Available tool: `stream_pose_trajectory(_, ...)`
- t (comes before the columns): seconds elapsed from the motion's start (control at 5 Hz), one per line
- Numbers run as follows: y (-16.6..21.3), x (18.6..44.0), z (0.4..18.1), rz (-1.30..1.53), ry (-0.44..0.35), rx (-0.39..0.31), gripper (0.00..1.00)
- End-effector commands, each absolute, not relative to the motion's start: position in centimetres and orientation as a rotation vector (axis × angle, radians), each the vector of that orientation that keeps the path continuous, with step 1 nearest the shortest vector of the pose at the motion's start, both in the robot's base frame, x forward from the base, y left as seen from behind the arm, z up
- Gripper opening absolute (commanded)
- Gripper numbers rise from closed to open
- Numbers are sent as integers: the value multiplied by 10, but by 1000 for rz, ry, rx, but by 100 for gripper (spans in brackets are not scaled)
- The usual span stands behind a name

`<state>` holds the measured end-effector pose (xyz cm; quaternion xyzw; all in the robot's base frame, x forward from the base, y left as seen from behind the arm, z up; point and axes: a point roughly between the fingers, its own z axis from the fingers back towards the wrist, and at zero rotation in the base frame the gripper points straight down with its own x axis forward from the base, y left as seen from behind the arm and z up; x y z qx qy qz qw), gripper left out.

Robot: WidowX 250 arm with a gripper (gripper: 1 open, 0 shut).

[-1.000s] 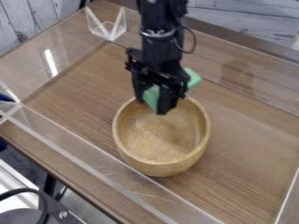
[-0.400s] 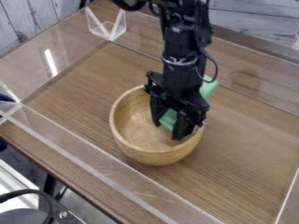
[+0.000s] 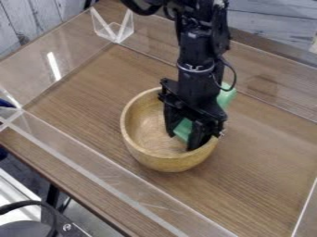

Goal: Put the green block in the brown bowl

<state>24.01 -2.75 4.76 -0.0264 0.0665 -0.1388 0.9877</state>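
Over the bowl (image 3: 173,139), toward its right side, the block (image 3: 184,129) is held between the closed jaws of the gripper (image 3: 190,132), just inside the rim. If released here, the block should drop into the bowl.

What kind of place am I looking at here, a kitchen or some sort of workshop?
Most likely a robotics lab bench, not a kitchen. A wooden table is fenced by clear plastic walls, and a black robot arm lowers a green block into a brown bowl, the only other props.
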Motion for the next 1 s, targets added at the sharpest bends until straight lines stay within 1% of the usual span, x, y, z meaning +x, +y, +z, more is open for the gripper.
stream_pose_trajectory(0.0, -33, 252, 59, -292, 73, -55, 0)
stream_pose_trajectory(0.8, -41, 253, 57, -300, 64, -63, 0)
